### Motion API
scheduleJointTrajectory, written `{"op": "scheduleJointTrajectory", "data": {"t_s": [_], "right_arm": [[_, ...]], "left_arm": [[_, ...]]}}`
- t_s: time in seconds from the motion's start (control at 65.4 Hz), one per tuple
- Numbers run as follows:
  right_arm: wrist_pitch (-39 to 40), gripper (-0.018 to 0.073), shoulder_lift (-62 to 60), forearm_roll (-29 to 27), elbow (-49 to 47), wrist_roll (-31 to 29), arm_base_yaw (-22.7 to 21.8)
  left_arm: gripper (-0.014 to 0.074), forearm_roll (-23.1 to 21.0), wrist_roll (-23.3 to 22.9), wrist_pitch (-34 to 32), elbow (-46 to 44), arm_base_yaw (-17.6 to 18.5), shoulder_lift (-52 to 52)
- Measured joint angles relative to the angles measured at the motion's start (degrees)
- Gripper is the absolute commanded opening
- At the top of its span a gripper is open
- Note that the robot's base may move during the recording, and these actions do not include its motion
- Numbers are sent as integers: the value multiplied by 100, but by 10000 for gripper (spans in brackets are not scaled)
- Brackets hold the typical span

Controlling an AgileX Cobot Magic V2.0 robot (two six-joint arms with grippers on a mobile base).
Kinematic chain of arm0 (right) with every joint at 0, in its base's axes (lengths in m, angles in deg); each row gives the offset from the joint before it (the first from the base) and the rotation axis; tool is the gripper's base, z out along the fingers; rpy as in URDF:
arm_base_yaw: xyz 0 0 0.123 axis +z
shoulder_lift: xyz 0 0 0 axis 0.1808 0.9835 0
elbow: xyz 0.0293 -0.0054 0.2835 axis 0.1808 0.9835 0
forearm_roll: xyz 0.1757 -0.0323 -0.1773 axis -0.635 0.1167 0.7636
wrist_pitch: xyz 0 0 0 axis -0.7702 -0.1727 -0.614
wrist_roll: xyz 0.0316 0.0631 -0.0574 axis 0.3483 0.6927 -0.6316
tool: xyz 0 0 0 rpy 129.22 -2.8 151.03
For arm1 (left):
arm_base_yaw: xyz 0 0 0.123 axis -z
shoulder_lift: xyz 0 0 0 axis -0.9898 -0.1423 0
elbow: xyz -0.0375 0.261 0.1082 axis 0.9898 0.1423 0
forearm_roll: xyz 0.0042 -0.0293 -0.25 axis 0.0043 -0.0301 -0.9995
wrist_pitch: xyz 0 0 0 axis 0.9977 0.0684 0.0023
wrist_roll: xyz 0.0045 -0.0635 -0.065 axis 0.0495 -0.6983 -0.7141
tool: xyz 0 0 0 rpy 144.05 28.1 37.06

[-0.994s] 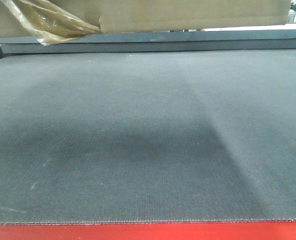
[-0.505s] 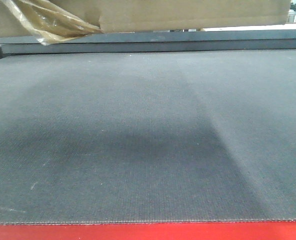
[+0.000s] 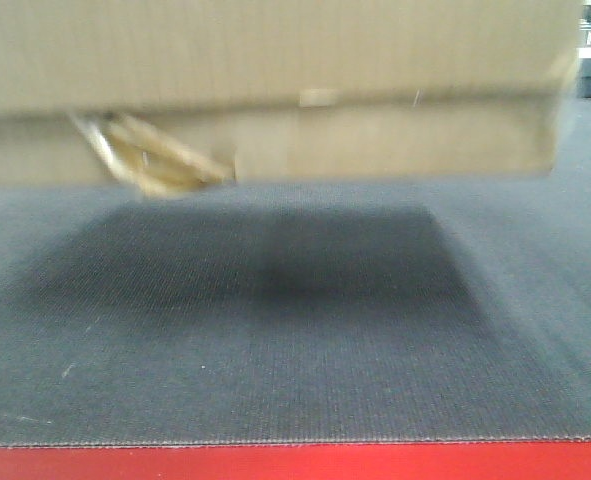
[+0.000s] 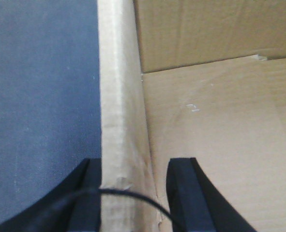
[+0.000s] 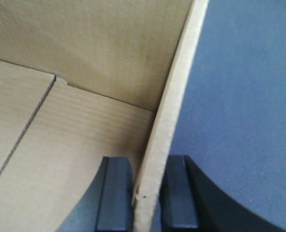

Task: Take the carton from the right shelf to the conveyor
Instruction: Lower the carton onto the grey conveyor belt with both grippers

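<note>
Carton (image 3: 275, 90) over the conveyor (image 3: 275, 340), blurred by motion and cut off at 12 and 9 o'clock.

Blur softens the tape wad (image 3: 155, 160) at 10 o'clock and makes it hard to tell whether the carton's lower edge touches the belt. Half a second ago the carton showed only as a strip at the far end. It now fills the top third of the front view and covers the far rail, and its shadow (image 3: 275, 260) is darker. The left fingers (image 4: 184, 193) are clenched on 1 side wall, 1 finger inside and 1 outside, and the right fingers (image 5: 114, 193) pinch the opposite wall the same way. Bare belt runs from the shadow to the red front edge (image 3: 295, 463) at 6 o'clock and on to 3 o'clock.
</note>
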Motion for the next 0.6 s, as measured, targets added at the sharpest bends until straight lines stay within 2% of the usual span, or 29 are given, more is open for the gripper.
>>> {"op": "scheduleJointTrajectory", "data": {"t_s": [0.275,0.321,0.382,0.428,0.459,0.474,0.505,0.52,0.566,0.597], "right_arm": [[175,-57,872,44,0,-46,-93],[190,-45,912,44,-22,-46,-93],[225,20,934,58,-35,-46,-93],[225,124,950,69,-44,-46,-93],[237,202,962,69,-44,-46,-93],[237,265,977,79,-44,-46,-93],[272,333,1003,90,-44,-46,-93],[297,403,1001,90,-44,-46,-105],[342,535,1059,90,-44,-32,-105],[355,578,1071,90,-44,-17,-105]], "left_arm": [[-6,76,25,-199,5,-72,-777],[29,114,25,-199,5,-72,-834],[129,139,25,-231,5,-84,-880],[226,152,25,-243,5,-94,-892],[321,152,42,-257,5,-94,-903],[363,140,53,-257,5,-94,-903],[428,101,86,-266,5,-94,-903],[493,74,100,-285,5,-94,-903],[622,29,120,-329,5,-82,-903],[615,17,137,-342,5,-73,-903]]}}
